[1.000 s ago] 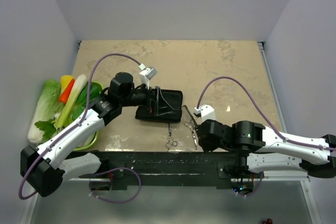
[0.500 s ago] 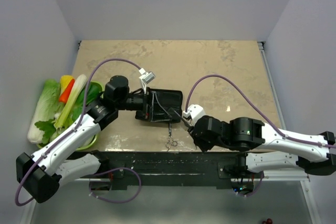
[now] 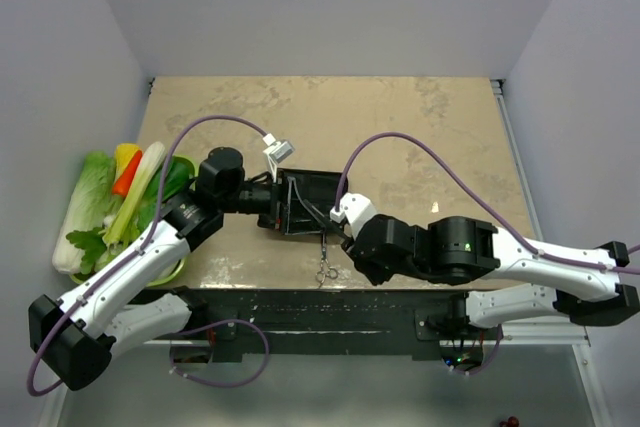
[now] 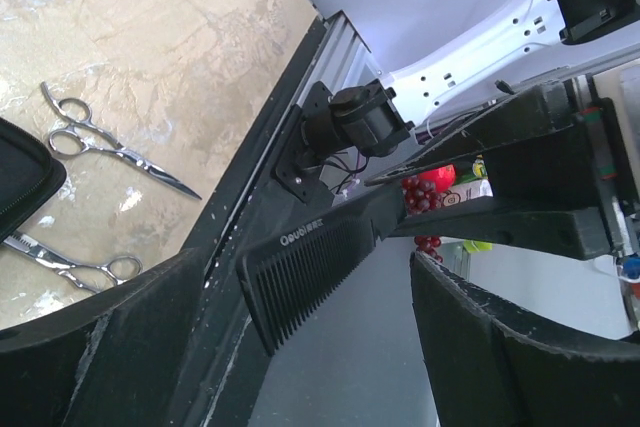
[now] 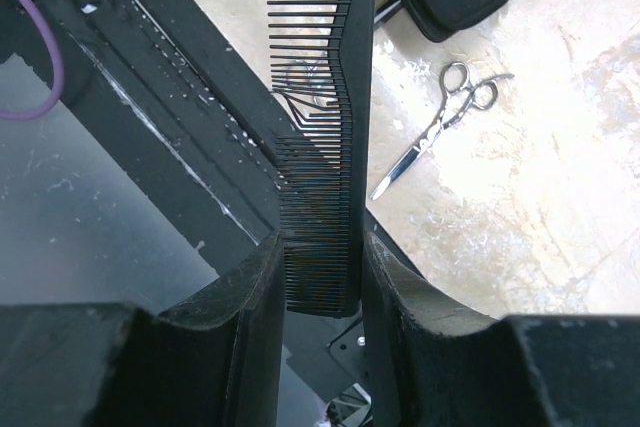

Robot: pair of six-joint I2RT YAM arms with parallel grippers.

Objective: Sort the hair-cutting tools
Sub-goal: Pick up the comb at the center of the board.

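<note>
- Pinched by its near end in the right gripper (image 5: 322, 262), jaws closed flat on the black comb (image 5: 355, 77). Gripped at the very tip, probably so that most of the length sticks out free for a second grip.
- In the right wrist view, long axis from 6 to 12 o'clock, free end at 12, teeth facing 9 o'clock. Fine teeth nearest the gripper, coarser ones beyond.
- From above, carried in the air over the counter (image 3: 420, 127), just beside the 5 o'clock corner of the black case (image 3: 325, 187). Free end aimed roughly at 10 o'clock.
- Spread wide around that free end, the left gripper (image 4: 305, 282): nothing held, nothing touched, gaps showing on both sides of the comb. Looks like a handover being lined up, though that is only a judgement.
- In the left wrist view, comb slanting from 2 o'clock down to 8 o'clock, teeth hanging toward 5.
- Lying flat on the counter, near the case: one pair of scissors (image 4: 110, 142), rings at 10 o'clock, tips at 4. Just below it, a second pair (image 4: 70, 262), rings toward 3 o'clock, blades toward 9.
- No second comb made out with any certainty.
</note>
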